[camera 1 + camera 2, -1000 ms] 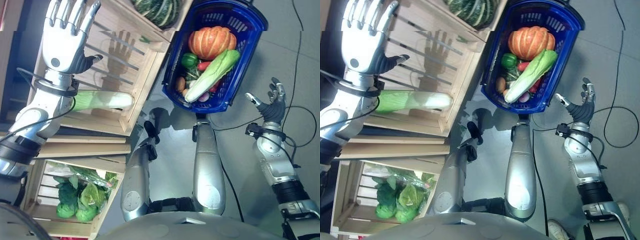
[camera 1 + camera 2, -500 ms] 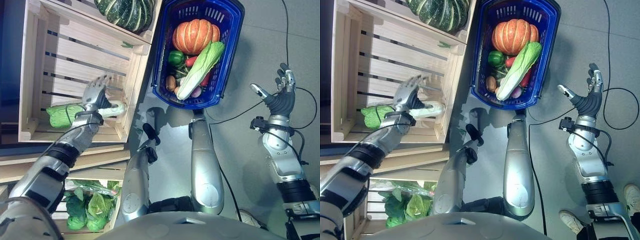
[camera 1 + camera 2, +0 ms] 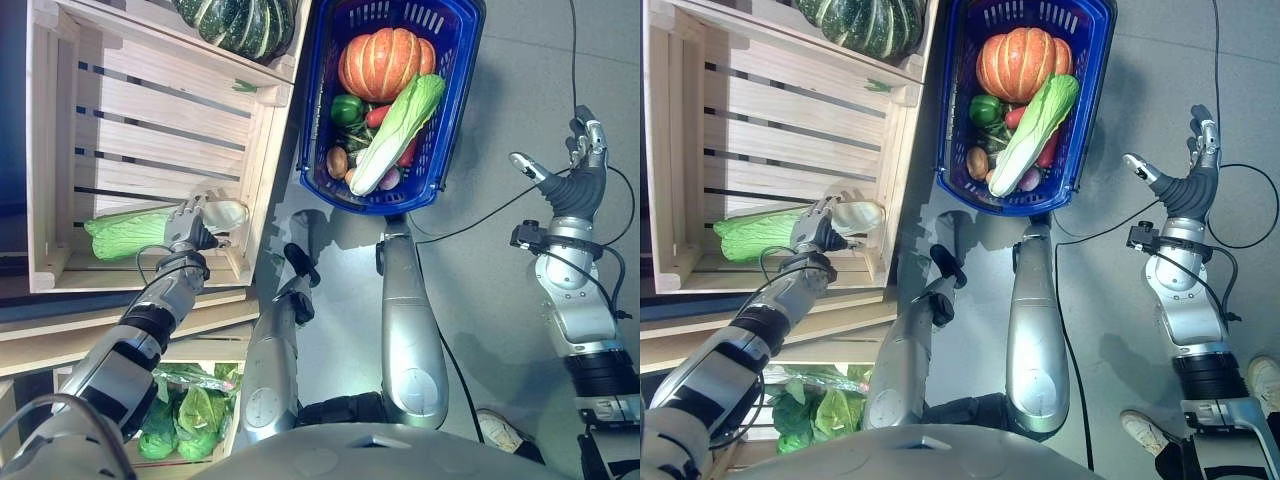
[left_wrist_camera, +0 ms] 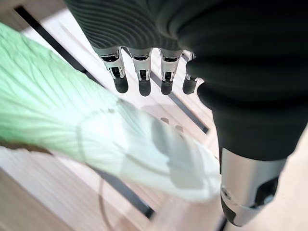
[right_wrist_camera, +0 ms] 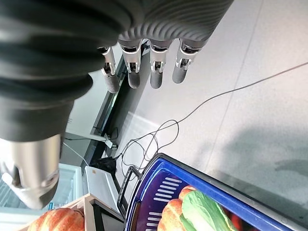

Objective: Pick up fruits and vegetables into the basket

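The blue basket (image 3: 452, 120) stands on the grey floor and serves as the landmark here: inside it lie an orange pumpkin (image 3: 378, 62) at the far end, a napa cabbage (image 3: 397, 132) slanting across the middle, a green pepper (image 3: 346, 108) on the crate side, a brown potato (image 3: 337, 161) near the closer rim, and a red vegetable partly hidden under the cabbage. Just beside the basket, on the robot's left, sits a large wooden crate (image 3: 150, 110), and in it lies another napa cabbage with a green leafy end and a pale stalk end (image 3: 128, 232), resting against the crate wall nearest the robot. The left hand (image 3: 192, 226) is over that cabbage's pale end; in the left wrist view its fingers (image 4: 139, 77) are straight above the cabbage and the thumb (image 4: 245, 187) stands apart beside it, so the hand is spread and holds nothing. A dark green striped squash (image 3: 238, 22) sits beyond the crate. The right hand (image 3: 578, 178) hovers on the far side of the basket from the crate, well apart, fingers extended and empty
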You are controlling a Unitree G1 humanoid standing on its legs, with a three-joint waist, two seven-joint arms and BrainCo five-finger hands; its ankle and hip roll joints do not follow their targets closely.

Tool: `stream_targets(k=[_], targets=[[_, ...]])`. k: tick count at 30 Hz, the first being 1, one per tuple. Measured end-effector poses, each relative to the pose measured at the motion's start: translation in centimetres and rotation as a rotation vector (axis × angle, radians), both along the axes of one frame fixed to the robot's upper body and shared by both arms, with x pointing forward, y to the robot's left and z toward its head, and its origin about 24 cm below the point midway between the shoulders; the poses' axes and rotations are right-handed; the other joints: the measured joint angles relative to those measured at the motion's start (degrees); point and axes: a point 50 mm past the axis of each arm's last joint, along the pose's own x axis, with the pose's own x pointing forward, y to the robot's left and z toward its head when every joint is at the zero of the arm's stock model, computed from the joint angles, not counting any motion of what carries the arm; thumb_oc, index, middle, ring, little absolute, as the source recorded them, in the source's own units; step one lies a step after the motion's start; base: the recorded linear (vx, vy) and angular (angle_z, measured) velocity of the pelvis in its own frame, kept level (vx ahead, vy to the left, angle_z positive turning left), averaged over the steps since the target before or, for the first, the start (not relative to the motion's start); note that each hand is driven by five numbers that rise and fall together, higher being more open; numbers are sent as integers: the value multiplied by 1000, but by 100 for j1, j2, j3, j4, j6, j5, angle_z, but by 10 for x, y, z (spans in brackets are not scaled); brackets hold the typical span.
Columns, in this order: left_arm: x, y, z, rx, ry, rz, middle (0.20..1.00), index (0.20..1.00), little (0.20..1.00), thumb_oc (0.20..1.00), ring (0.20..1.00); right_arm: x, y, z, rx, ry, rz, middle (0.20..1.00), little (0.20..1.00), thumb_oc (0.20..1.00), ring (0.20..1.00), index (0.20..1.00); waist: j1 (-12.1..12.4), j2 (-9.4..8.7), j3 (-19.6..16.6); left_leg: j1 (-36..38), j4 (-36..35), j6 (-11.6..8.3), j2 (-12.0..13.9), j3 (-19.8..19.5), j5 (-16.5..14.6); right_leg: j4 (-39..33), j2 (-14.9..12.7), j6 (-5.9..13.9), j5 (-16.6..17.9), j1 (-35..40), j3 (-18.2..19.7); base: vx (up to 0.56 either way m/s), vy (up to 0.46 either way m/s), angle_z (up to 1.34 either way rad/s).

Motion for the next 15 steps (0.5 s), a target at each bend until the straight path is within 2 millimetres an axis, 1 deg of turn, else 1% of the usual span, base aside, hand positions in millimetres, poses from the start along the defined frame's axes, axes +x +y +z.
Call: stream_targets(k=[1,4,5,8,10,11,15], targets=[[1,2,1,27,-5,10,1000,1000,1000,1000,1000,0,0,0,0,0,-1,1000,1000,1000,1000,1000,12,1,0,-10,3,-3,-4,-1,9,7,-4,-25,26,-9,-4,-9,41,1],[4,14,16,190,-60,33,1000,1000,1000,1000,1000,-2,0,3,-7,-25,6,1000,1000,1000,1000,1000,12,7,-4,-102,34,-1,-9,0,2,18,-1,-41,39,-94,2,-52,24,0],[4,14,16,190,-60,33,1000,1000,1000,1000,1000,-2,0,3,-7,-25,6,1000,1000,1000,1000,1000,12,7,-4,-102,34,-1,-9,0,2,18,-1,-41,39,-94,2,-1,31,2],[12,23,37,326,-109,57,1000,1000,1000,1000,1000,-3,-1,6,-12,-53,3,1000,1000,1000,1000,1000,3,8,-5,-337,69,16,-39,9,7,34,-10,-1,43,-340,50,72,62,0],[12,23,39,393,-111,45,1000,1000,1000,1000,1000,-3,0,4,-22,-47,6,1000,1000,1000,1000,1000,8,8,-5,-308,60,12,-64,-14,-6,51,-12,2,45,-344,97,-15,33,-8],[14,24,44,445,-118,47,1000,1000,1000,1000,1000,-4,1,6,-26,-64,8,1000,1000,1000,1000,1000,-13,8,-5,-341,61,17,-78,-3,-21,51,-12,-9,57,-395,136,-19,33,-8],[19,22,53,539,-120,40,1000,1000,1000,1000,1000,-4,1,8,-25,-88,5,1000,1000,1000,1000,1000,-6,8,-5,-517,84,20,-88,0,-20,97,-14,-13,70,-593,156,-4,8,-1]])
